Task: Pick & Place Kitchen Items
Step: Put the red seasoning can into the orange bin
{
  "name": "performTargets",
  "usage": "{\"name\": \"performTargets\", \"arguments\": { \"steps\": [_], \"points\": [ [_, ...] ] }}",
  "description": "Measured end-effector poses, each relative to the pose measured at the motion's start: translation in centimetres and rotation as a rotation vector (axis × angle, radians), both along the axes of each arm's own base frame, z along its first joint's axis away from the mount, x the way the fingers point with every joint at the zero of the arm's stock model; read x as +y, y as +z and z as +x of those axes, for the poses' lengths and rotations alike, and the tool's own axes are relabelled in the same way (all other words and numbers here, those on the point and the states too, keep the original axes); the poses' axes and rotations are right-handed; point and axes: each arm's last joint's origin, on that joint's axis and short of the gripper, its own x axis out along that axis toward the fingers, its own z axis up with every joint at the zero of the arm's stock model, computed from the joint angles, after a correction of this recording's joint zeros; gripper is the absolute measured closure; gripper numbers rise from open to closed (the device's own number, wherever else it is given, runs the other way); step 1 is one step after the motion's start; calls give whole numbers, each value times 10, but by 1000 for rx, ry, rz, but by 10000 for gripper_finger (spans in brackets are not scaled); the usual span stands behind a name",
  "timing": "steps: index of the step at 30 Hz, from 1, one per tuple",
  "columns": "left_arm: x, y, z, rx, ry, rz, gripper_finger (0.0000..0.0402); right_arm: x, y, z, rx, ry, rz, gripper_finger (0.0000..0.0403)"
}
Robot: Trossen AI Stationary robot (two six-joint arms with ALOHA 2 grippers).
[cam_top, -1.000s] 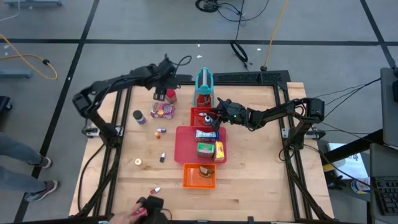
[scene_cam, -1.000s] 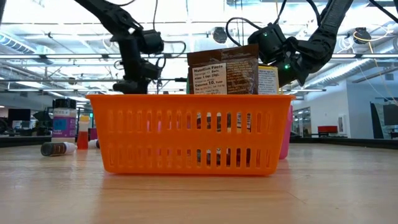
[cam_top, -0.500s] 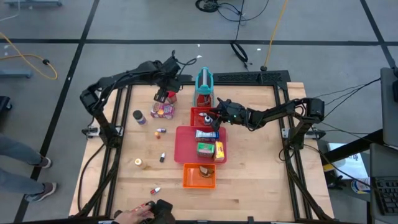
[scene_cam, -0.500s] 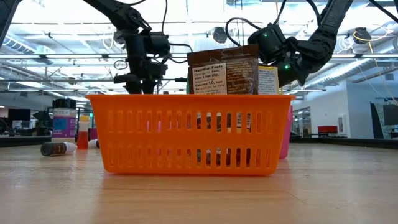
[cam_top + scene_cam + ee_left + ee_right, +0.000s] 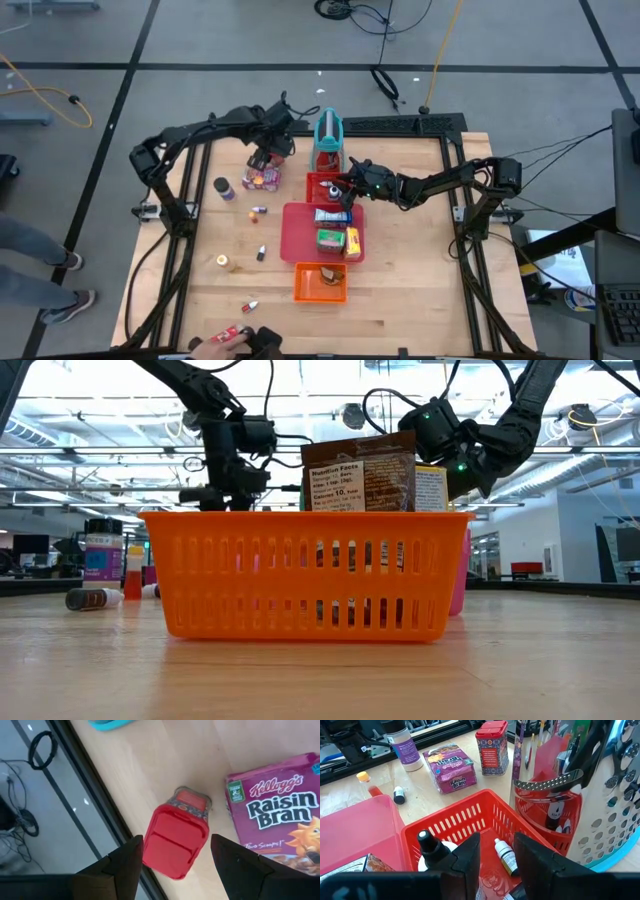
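The left hand [image 5: 275,143] is held over the far left part of the desk [image 5: 400,290], above a red-lidded tin [image 5: 175,839] that stands just beside the teal stand [image 5: 328,140]. In the left wrist view the two dark fingers [image 5: 117,865] are spread wide, one on each side of the tin's red lid, with nothing gripped between them. The tin lies straight ahead of this hand, centred in the gap, so the coming move appears to turn on a straight descent onto it. Its lid is oblong, and the fingers seem set across the shorter width. The left arm is clearly the nearer one to it.

Just beside the tin a pink-purple box [image 5: 277,810] lies flat, printed "Kellogg's Raisin Bran" and "Two Scoops!"; a close clearance on that side is judged the main risk.

The right hand [image 5: 350,187] is held over the small red basket [image 5: 470,825], fingers parted and empty. In that basket a black-capped bottle [image 5: 431,851] and a small dropper bottle [image 5: 505,856] are seen. A white jar with a purple label [image 5: 406,751] stands farther off; its writing cannot be read.

In the low view, the orange basket [image 5: 305,575] holds a brown box [image 5: 360,470] whose panel reads "Nutrition Facts" and "Calories 10".

A person's hand [image 5: 222,342] is seen at the near edge.
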Motion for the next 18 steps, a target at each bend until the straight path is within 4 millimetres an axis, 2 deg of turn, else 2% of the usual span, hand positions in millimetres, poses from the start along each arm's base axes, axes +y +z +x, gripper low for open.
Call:
{"name": "performTargets", "arguments": {
  "steps": [7,15,18],
  "points": [
    [-2,-13,-3,33,-41,3,170,0,0,0,0,0,0,294],
    [0,-15,0,2,-57,28,170,0,0,0,0,0,0,296],
    [2,-25,2,30,-59,9,170,0,0,0,0,0,0,297]
  ]
}}
